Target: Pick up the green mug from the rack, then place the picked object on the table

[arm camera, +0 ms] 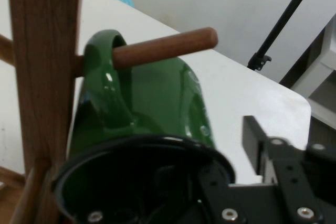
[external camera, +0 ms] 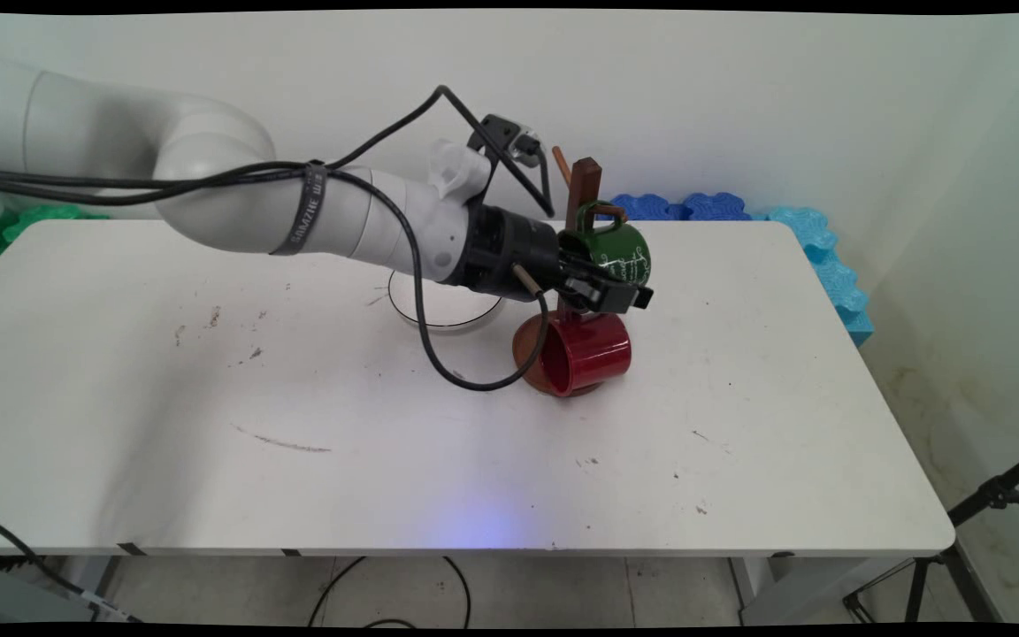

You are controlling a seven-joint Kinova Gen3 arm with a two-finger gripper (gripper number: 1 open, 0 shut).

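Main view, left to right: my arm [external camera: 209, 190] enters from the upper left of the frame, black cables [external camera: 403, 265] looping under the wrist; just right of centre my gripper [external camera: 609, 285] sits against the green mug [external camera: 617, 252]. Item, white table [external camera: 297, 460], scuffed, filling the middle of the frame. Item, a thin dark ring-shaped outline [external camera: 448, 310] on the table under my wrist; I cannot tell what it is. Item, wooden mug tree [external camera: 582, 190], upright post just right of centre, with pegs. Item, green mug, hanging by its handle on a peg, white lettering on its side. Item, red mug [external camera: 582, 352], directly below the green one, tipped with its mouth toward the lower left of the frame, at the tree's round base [external camera: 527, 349]. Item, blue foam pieces [external camera: 819, 257] along the table's far and right edges. Hand view: post [arm camera: 44, 72] at the left, peg [arm camera: 165, 48] running right through the green handle [arm camera: 107, 85], mug rim [arm camera: 142, 145] at lower centre, one finger [arm camera: 260, 145] at the right outside the wall. The other finger seems to be inside the rim, so I judge myself closed narrow on the mug's wall, though the inner contact is hidden. Risks, as I judge them: pulling sideways instead of along the peg could jam the handle and tip the tree; the glazed wall could slip; a dropped mug would strike the red one below.
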